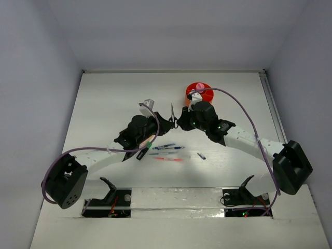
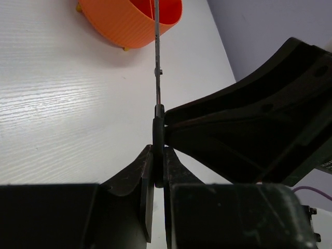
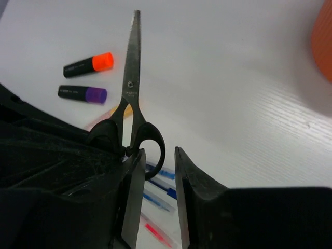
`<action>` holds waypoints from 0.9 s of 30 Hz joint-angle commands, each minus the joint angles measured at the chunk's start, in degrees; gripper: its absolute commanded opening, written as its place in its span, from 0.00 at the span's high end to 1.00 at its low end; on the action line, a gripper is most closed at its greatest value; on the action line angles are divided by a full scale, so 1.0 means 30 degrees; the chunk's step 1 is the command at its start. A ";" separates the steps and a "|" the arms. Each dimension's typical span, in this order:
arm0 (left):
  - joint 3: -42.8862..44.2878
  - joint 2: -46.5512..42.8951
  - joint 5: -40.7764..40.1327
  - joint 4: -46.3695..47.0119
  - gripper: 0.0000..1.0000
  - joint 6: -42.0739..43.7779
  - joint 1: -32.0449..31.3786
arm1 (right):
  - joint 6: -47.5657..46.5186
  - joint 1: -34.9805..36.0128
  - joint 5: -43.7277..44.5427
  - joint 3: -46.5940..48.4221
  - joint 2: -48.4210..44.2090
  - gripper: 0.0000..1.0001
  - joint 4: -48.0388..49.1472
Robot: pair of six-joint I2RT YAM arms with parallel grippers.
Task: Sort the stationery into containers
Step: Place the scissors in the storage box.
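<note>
My left gripper [image 2: 158, 158] is shut on the black handle of the scissors [image 2: 157, 78] and holds them above the table, blades closed and pointing towards the orange tub [image 2: 129, 18]. In the top view the scissors [image 1: 172, 111] stand between the left gripper [image 1: 167, 121] and the right gripper [image 1: 183, 118]. My right gripper [image 3: 159, 155] is open, with one handle loop of the scissors [image 3: 132, 78] just in front of its left finger [image 3: 134, 187]. The tub [image 1: 199, 92] sits right behind the right wrist.
An orange-ended highlighter [image 3: 89, 63] and a purple-ended one [image 3: 83, 94] lie on the table. Blue pens [image 1: 168, 148], a red pen [image 1: 168, 158], a green-ended highlighter [image 1: 143, 151] and a small dark piece [image 1: 201, 155] lie in front of the arms. Walls enclose the table.
</note>
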 commanded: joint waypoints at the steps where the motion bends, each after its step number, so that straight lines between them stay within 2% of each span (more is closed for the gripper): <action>1: 0.0464 0.0036 0.0433 0.1264 1.00 0.0450 -0.0058 | -0.0767 0.0033 0.1129 -0.0012 -0.1061 0.61 -0.0043; 2: 0.0406 0.0007 0.0579 0.1265 1.00 0.0538 -0.0058 | -0.0943 0.0033 0.1190 -0.0041 -0.1265 0.51 -0.0598; 3: 0.0376 -0.0051 0.0580 0.1178 1.00 0.0742 -0.0058 | -0.1293 0.0033 0.1220 -0.0128 -0.1876 0.35 -0.0720; 4: 0.0231 -0.0284 0.0609 0.1119 1.00 0.0831 -0.0058 | -0.1441 -0.0141 0.1162 -0.0390 -0.2230 0.32 -0.0866; 8: -0.0210 -0.1046 0.0871 0.1031 1.00 0.1094 -0.0058 | -0.2203 -0.0580 0.0023 -0.1036 -0.4193 0.30 -0.0605; 9: -0.0239 -0.1164 0.1163 0.1089 1.00 0.1153 -0.0058 | -0.2553 -0.0582 -0.0503 -0.1124 -0.4487 0.25 -0.0430; 14: -0.0444 -0.1896 0.3531 0.1703 1.00 0.1184 -0.0058 | -0.3464 -0.0992 -0.4195 -0.1095 -0.4549 0.13 0.1122; 20: -0.0766 -0.2482 0.5498 0.2320 1.00 0.0773 -0.0058 | -0.2587 -0.2485 -0.7208 -0.1535 -0.4812 0.09 0.2704; 27: -0.0767 -0.2512 0.6819 0.2934 1.00 0.0422 -0.0058 | -0.1533 -0.2691 -0.9003 -0.1857 -0.4373 0.10 0.4549</action>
